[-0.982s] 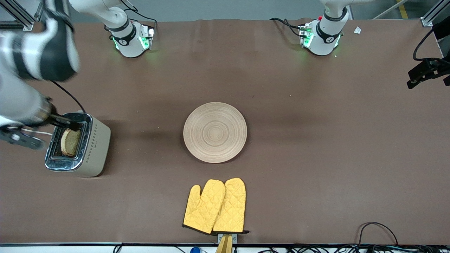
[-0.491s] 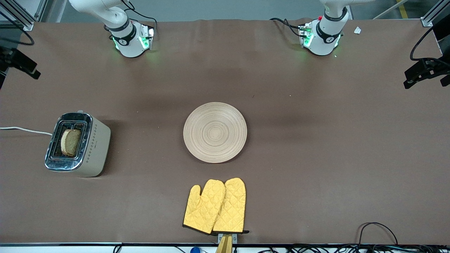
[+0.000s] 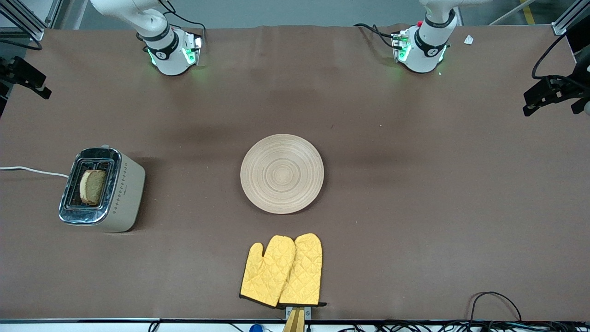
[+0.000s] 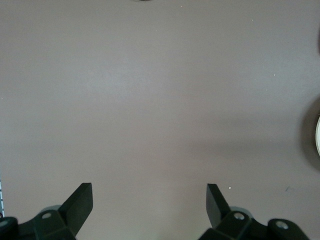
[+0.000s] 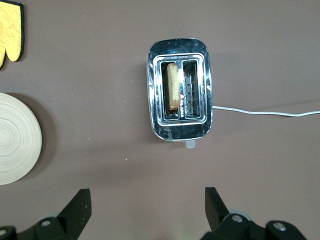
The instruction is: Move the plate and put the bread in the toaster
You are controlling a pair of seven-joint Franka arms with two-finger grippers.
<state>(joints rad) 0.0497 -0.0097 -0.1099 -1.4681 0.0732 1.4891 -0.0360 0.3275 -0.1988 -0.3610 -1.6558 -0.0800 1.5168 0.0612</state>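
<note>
Front view: right gripper point(image 5: 145, 210) has left the toaster point(image 3: 102, 190); both grippers' fingers spread.

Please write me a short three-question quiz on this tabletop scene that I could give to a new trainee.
1. True or false: the bread lies flat on the plate.
2. Which thing lies nearest the front camera? A) the toaster B) the plate C) the yellow oven mitts
3. Fill in: the fingers of the right gripper and of the left gripper are both ____.

Key
1. False: the bread stands in a slot of the toaster, and the plate holds nothing.
2. C.
3. Open: each gripper holds nothing, the right one high over the toaster, the left one over bare table.
</note>
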